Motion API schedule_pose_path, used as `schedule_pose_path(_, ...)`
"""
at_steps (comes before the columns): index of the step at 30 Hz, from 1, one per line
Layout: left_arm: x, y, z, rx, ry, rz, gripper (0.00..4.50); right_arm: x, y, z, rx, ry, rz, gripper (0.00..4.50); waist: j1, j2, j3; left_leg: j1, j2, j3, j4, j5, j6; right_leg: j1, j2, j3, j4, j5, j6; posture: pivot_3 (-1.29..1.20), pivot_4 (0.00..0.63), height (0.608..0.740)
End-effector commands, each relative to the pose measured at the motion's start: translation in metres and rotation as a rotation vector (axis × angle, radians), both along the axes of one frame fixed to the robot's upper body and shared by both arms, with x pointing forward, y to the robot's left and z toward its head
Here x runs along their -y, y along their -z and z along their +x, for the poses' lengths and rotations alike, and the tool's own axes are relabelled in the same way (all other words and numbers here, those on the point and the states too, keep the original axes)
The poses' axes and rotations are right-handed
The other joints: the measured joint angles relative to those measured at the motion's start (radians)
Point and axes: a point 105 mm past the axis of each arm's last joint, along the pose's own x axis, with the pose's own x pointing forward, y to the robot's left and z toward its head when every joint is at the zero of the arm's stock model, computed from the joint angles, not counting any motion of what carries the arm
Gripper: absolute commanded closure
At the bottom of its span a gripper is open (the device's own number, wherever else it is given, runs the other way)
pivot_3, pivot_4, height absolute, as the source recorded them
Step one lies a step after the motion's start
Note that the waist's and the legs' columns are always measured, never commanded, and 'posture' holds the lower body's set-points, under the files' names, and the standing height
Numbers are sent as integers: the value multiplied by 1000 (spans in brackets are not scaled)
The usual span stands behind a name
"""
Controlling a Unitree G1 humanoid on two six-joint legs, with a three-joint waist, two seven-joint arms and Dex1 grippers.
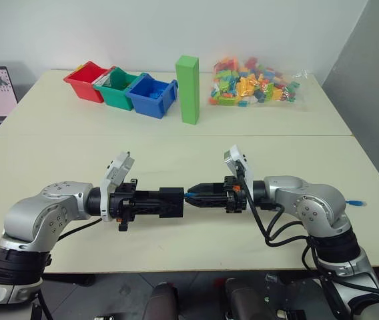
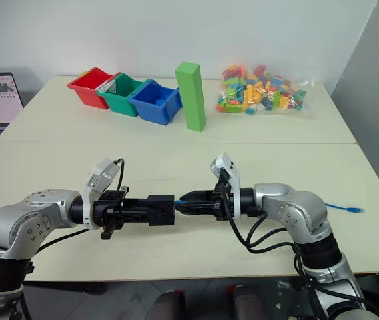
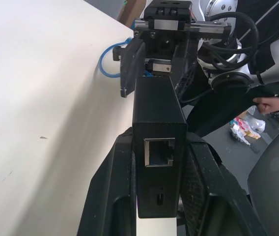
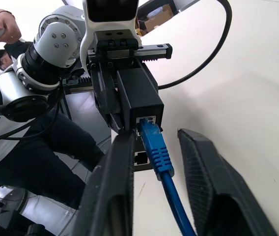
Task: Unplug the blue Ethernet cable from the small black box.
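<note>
Even, bright overhead light is washing the cream matte table (image 1: 176, 143), casting soft shadows; wrist views are blurring near the lens.

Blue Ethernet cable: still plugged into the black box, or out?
Plugged in. The blue Ethernet cable has its plug seated in the small black box port, between the right gripper fingers.
</note>
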Motion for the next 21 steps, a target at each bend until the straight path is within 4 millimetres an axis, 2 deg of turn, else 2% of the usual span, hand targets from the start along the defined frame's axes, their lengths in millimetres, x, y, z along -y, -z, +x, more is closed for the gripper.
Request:
schedule_pose_path(1, 1, -5, -4, 35, 25, -8, 3702, -2, -11, -4, 40, -37, 18, 3935, 0, 0, 0, 0, 0, 0, 0, 0, 0, 0, 0, 0, 0, 0, 0, 0, 150, 740)
schedule_pose_path(3, 2, -5, -5, 34, 28, -11, 3702, -2, -10, -5, 42, -43, 14, 4406, 0, 0, 0, 0, 0, 0, 0, 0, 0, 0, 0, 0, 0, 0, 0, 0, 150, 740)
schedule_pose_path(13, 0, -5, -9, 38, 41, -12, 3702, 0, -4, -8, 25, -74, -24, 4445, 0, 0, 0, 0, 0, 0, 0, 0, 0, 0, 0, 0, 0, 0, 0, 0, 150, 740)
schedule_pose_path(21, -27, 1, 1, 36, -72, 30, 3703, 34, 10, 3, -4, 13, -96, 4445, 1, 0, 0, 0, 0, 0, 0, 0, 0, 0, 0, 0, -1, 0, 0, 0, 150, 740)
